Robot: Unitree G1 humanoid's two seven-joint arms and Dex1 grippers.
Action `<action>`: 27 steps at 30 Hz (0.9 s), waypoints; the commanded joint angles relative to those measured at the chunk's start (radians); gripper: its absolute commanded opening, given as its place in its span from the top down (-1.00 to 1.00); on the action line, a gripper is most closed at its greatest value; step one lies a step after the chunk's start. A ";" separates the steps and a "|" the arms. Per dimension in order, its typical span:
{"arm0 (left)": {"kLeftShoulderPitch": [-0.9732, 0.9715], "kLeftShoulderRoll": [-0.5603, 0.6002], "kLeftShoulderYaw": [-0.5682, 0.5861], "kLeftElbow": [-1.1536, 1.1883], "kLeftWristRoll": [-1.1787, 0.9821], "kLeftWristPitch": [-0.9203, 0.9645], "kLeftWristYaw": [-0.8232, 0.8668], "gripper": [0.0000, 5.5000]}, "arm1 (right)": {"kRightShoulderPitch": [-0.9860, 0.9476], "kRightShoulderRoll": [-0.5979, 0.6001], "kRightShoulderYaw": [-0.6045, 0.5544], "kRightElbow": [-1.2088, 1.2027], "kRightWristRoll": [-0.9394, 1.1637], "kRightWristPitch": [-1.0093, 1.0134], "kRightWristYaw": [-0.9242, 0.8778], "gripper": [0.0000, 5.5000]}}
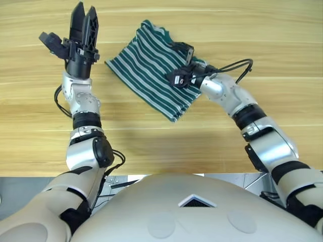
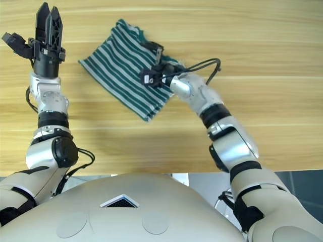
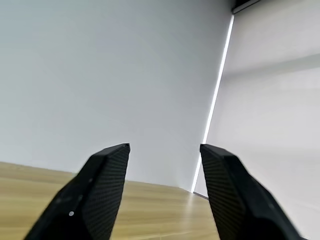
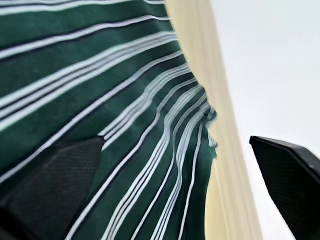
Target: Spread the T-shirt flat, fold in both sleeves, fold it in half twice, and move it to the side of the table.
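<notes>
Starting at the left of the frame, where is your left gripper?

– My left gripper point(image 1: 83, 15) is in the upper left of the head view, raised on an upright forearm with its fingertips pointing toward the top edge. It is over bare wood, well apart from the cloth.

Is it holding anything?

– No. My wrist camera shows its two black fingers point(image 3: 105, 187) with a clear gap between them. Only a pale wall and a strip of the wooden table point(image 1: 262, 30) show through the gap.

And the T-shirt?

– The T-shirt point(image 1: 146, 65) lies in the upper middle of the frame. It is dark green with thin white stripes and folded into a compact rectangle. It sits turned on the tabletop, with one corner toward the lower middle. Its neck end is toward the top edge, where the cloth bunches a little.

Further right, what about your other arm?

– My right arm comes in from the lower right and bends toward the centre. My right gripper point(image 4: 176, 142) is at the right-hand edge of the folded shirt, with its fingers spread wide and gripping nothing. One finger point(image 4: 55, 185) lies over the striped cloth, though I cannot tell whether it presses on it. The other finger is off past the shirt's edge.
</notes>
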 commanded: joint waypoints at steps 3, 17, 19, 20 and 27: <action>-0.028 0.007 -0.001 0.056 0.043 -0.047 0.012 0.05 | 0.017 0.107 -0.081 0.325 0.043 0.117 -0.261 -0.95; -0.018 -0.012 -0.006 0.057 0.063 -0.062 0.020 0.05 | 0.415 0.391 -0.049 -0.101 0.214 0.182 -0.221 -0.95; -0.019 -0.016 -0.009 0.057 0.065 -0.064 0.021 0.05 | 0.477 0.376 -0.019 -0.273 0.213 0.233 -0.175 -0.95; -0.019 -0.020 -0.011 0.057 0.066 -0.066 0.021 0.05 | 0.490 0.358 -0.018 -0.352 0.216 0.259 -0.157 -0.95; -0.026 -0.031 -0.011 0.053 0.069 -0.067 0.018 0.05 | 0.334 0.151 -0.102 -0.561 0.065 0.339 -0.142 -0.95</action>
